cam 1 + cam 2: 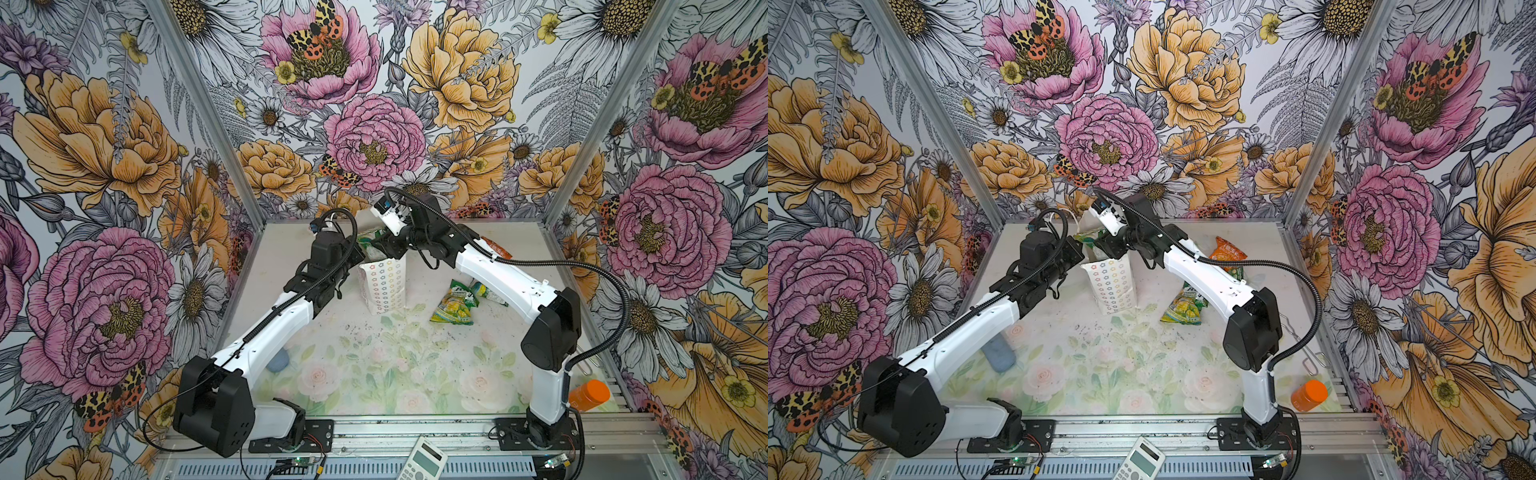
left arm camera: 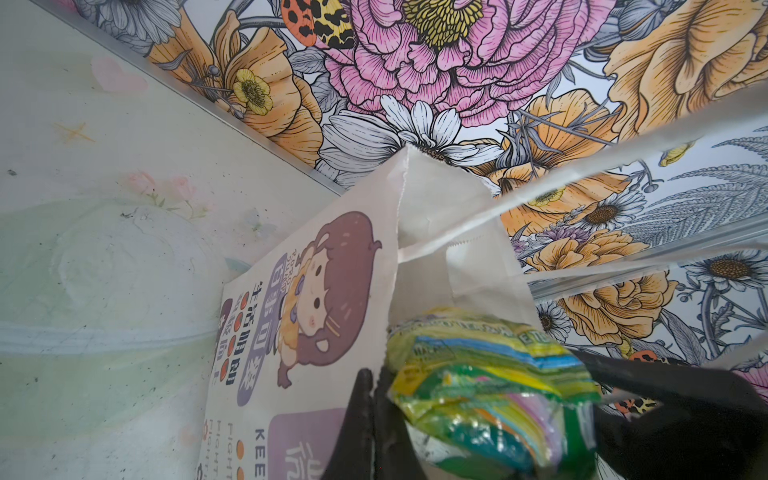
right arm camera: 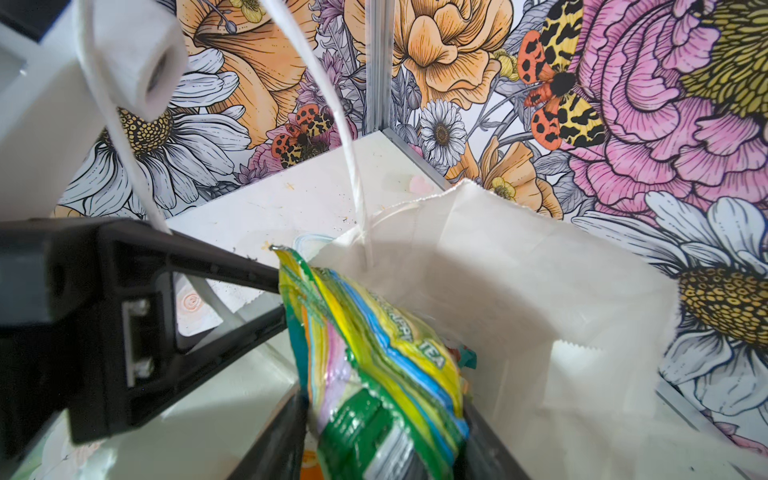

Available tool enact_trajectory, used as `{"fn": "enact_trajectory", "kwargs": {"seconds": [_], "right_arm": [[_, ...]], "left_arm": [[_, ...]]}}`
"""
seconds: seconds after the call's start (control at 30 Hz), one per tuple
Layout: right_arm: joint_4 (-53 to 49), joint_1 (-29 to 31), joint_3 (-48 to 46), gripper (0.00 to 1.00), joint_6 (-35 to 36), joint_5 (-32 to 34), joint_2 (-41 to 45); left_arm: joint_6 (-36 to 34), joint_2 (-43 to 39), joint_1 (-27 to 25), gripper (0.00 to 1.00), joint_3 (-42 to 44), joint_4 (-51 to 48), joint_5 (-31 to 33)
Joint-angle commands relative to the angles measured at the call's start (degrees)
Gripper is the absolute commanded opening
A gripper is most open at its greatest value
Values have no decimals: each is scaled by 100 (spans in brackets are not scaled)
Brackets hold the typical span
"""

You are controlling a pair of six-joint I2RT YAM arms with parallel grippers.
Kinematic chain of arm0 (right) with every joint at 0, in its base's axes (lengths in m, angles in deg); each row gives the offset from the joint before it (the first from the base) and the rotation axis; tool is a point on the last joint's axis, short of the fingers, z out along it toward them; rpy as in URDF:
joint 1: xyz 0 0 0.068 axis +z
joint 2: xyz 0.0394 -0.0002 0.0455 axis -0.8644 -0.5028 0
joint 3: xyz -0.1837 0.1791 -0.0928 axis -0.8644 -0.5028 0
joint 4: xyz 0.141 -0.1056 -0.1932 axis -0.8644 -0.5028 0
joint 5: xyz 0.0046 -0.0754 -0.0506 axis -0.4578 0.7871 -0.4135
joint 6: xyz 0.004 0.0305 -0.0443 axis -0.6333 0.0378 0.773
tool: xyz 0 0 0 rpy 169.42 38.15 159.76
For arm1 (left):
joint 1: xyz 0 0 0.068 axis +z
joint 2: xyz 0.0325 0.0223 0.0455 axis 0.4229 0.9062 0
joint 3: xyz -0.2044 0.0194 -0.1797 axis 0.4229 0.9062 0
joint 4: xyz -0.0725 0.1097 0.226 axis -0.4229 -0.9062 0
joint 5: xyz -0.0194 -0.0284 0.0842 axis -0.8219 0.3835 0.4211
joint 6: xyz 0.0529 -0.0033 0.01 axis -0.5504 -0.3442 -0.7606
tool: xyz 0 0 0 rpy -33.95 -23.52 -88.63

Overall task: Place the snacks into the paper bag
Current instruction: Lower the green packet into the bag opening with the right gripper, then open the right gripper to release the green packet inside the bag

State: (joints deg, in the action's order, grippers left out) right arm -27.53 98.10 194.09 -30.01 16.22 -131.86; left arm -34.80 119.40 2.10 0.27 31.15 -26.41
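**Bag-loading stage.** The left gripper (image 2: 376, 399) had its jaws closed on the rim of the tall white paper bag with cartoon-girl print (image 2: 291, 332), which stood upright toward the back of the floral worktop (image 1: 374, 374). This pinch presumably served to steady the bag and spread its mouth. The right gripper (image 3: 382, 415) hung at that mouth with a crinkly yellow-green foil snack packet (image 3: 374, 353) between its jaws. Whether they clamped the packet or merely flanked it could not be told. Teal and orange scraps below it suggested packets inside the bag. Two yellow-green packets (image 1: 453, 307) and an orange packet (image 1: 1227, 251) lay on the worktop right of the bag, so loading appeared unfinished.
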Motion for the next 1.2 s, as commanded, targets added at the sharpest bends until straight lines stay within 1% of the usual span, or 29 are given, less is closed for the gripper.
{"fn": "enact_trajectory", "kwargs": {"seconds": [0.0, 0.4, 0.87, 1.03, 1.17], "right_arm": [[175, 30, 73, 58, 97, 48, 171], [183, 32, -33, 61, 175, 118, 393], [183, 39, -232, 64, 287, 326, 901], [183, 39, -436, 66, 373, 576, 1153], [183, 22, -672, 67, 437, 922, 1424]], "left_arm": [[2, -48, -29, 0, -66, 144, 10], [2, -31, -45, 0, -89, 122, 14], [-9, -110, -24, 0, -56, 82, 53], [-5, -119, -29, 0, -61, 49, 75], [-7, -160, -26, 0, -74, -6, 112]]}}
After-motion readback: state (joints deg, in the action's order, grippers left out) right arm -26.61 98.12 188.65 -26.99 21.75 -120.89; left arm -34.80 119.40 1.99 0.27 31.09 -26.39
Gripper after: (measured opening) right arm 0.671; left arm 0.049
